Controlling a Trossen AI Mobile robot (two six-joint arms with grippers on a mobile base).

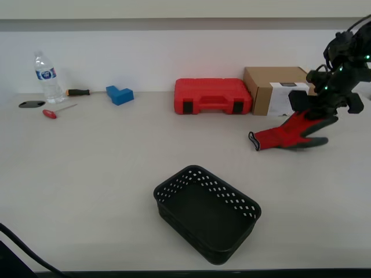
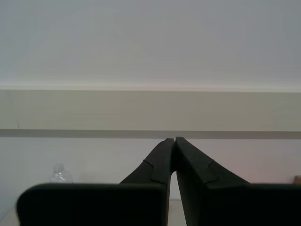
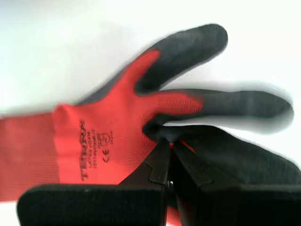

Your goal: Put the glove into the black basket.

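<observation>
The red glove [image 1: 287,134] with dark grey fingertips is at the exterior view's right, in front of a cardboard box. My first gripper [image 1: 317,119] is shut on it near the fingers; the cuff end hangs low by the table. In the first wrist view the jaws [image 3: 170,141] pinch the glove [image 3: 108,136] at the base of its fingers, logo side showing. The black basket [image 1: 255,209] sits empty near the table's front middle, well apart from the glove. My second gripper [image 2: 175,140] is shut on nothing and points at the wall.
A red tool case [image 1: 213,96] and a cardboard box [image 1: 277,88] stand at the back, just behind the glove. A blue block [image 1: 120,94], a water bottle [image 1: 46,78], two screwdrivers [image 1: 58,111] and a black disc [image 1: 31,104] lie at the back left.
</observation>
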